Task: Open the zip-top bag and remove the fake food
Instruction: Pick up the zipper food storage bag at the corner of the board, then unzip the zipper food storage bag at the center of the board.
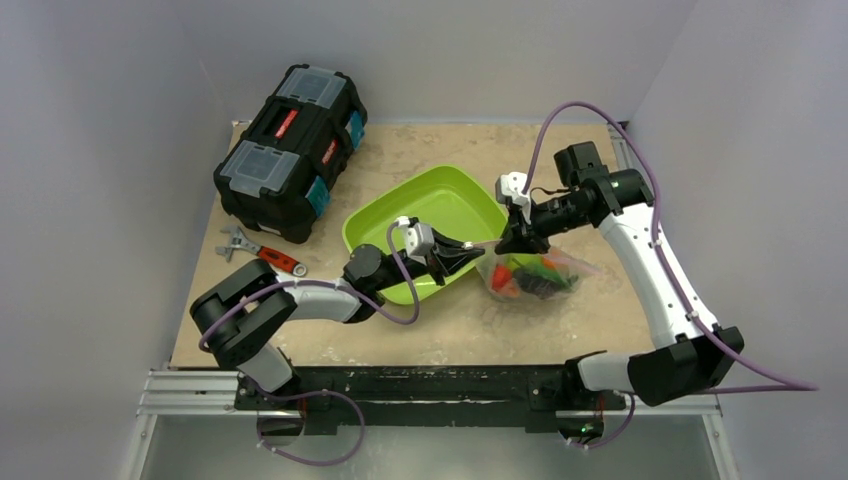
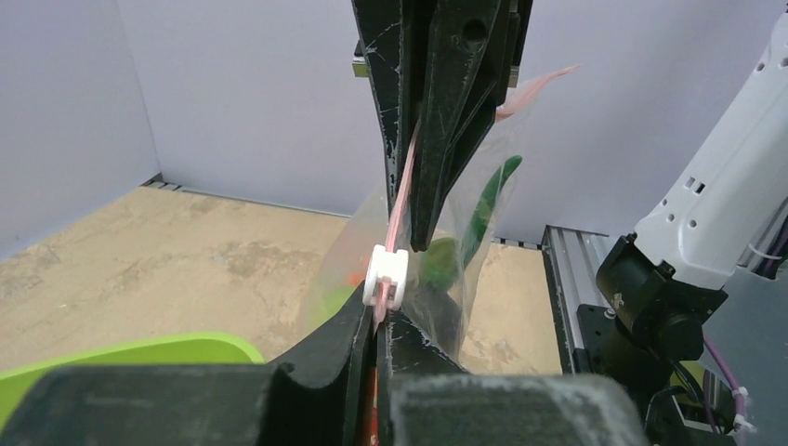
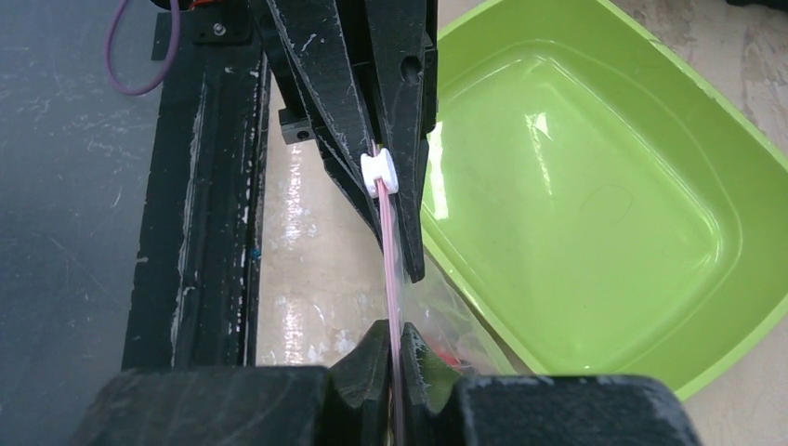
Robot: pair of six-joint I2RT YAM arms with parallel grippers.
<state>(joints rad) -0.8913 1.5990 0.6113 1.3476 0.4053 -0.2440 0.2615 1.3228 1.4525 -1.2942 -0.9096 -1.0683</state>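
Clamping with its jaws closed, the left gripper [image 1: 480, 251] is pinching the pale pink zip strip [image 2: 401, 200] of the zip-top bag [image 1: 575, 266] right at the single white slider [image 2: 386, 277]. Whether the fingers are touching the slider itself is hard to make out. At far left, one black toolbox [image 1: 290, 150] is sitting on the table [image 1: 400, 335], and its red labels are showing too small for any writing to be read. Just in front of it, one red-handled wrench [image 1: 280, 262] is lying flat, with its silver end blurring into an unclear shape. One lime-green tray [image 1: 455, 200] is sitting mid-table, and the left arm is hiding part of its near rim. Just right of the tray the bag is sagging from its held strip, with the fake food [image 1: 525, 276] bunching inside as red, orange, green and dark pieces too tangled to count. Through the plastic, one long green pod [image 2: 483, 209] and one lime-green ball [image 2: 441, 265] are showing. Farther along the strip, the right gripper [image 1: 512, 244] is likewise squeezing it with closed jaws.
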